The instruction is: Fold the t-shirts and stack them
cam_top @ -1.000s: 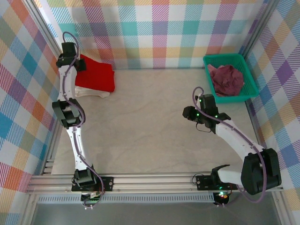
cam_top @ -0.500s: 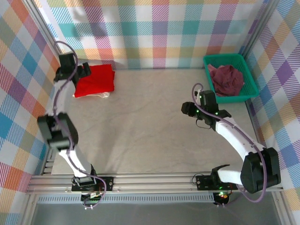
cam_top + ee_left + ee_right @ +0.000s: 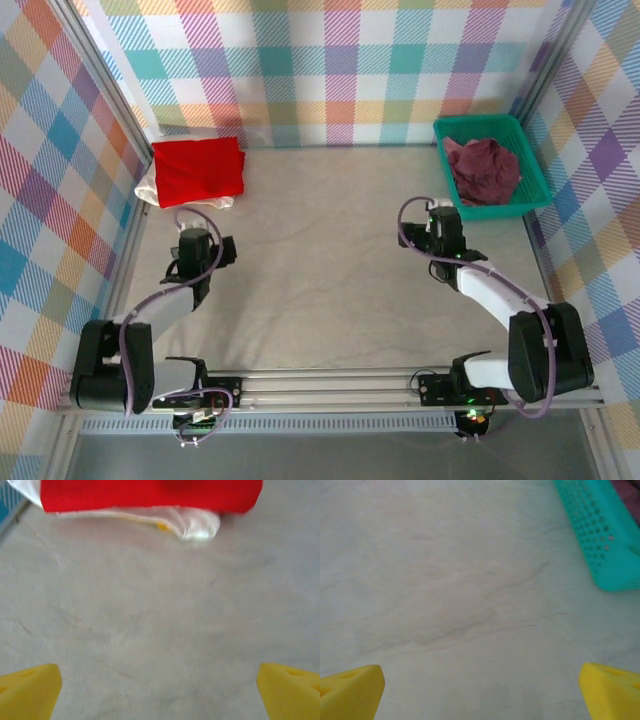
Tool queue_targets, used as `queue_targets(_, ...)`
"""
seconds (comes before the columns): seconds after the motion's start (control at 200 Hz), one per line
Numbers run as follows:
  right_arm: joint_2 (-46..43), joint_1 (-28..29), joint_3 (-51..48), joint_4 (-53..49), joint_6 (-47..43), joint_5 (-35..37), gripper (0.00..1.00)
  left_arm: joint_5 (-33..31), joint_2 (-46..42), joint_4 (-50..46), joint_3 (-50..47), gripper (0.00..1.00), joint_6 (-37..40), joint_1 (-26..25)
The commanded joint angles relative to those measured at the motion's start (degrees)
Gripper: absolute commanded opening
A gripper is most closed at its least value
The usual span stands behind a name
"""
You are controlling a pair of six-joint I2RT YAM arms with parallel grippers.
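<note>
Two of three look done: red t-shirt folded on top of cream-white t-shirt at far left, maroon t-shirt crumpled in green basket, not yet folded or stacked; left gripper and right gripper both spread wide, holding nothing

A: What sort of place is this?
B: A robot test cell in a lab: pastel checked wall panels from nine to three o'clock, a silver slotted aluminium frame rail at six.
</note>
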Motion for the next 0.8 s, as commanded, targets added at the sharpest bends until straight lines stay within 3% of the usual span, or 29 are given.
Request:
queue_targets(0.0,2.6,-2.8,-2.2,12.9,-6.3,3.4,1.00,-0.2,4.2,17.5,-1.9,1.00,2.3,0.9)
queue_targets(0.1,5.0,-5.9,-4.4,18.5,-7.7,2.1,0.99,2.4,9.2,25.2,-2.8,1.00,0.5,1.8)
queue_targets(0.24,8.1,-10.9,-9.6,30.1,-5.5,-5.5,0.99,4.3,13.3,29.4,-3.3,0.98,1.4,1.6)
queue_targets(0.355,10.0,-10.9,-18.8,49.5,-7.9,-11.1,1.00,6.5,16.0,41.1,-8.0,0.97,2.8,1.3)
queue_targets(0.475,12.8,-11.0,-23.6,61.6,-8.6,-12.4,1.00,8.2,15.5,39.6,-7.6,1.00,4.8,0.3)
queue_targets(0.51,12.9,-11.1,-22.0,59.1,-8.2,-11.9,1.00,7.3,15.6,37.4,-6.5,1.00,4.5,0.3)
queue_targets(0.585,12.8,-12.1,-13.8,42.5,-7.5,-14.0,1.00,4.4,16.2,29.5,-2.1,1.00,3.3,0.3)
queue_targets(0.795,12.3,-12.1,-15.0,44.4,-7.1,-12.2,1.00,4.3,16.4,30.9,-2.5,1.00,3.6,0.1)
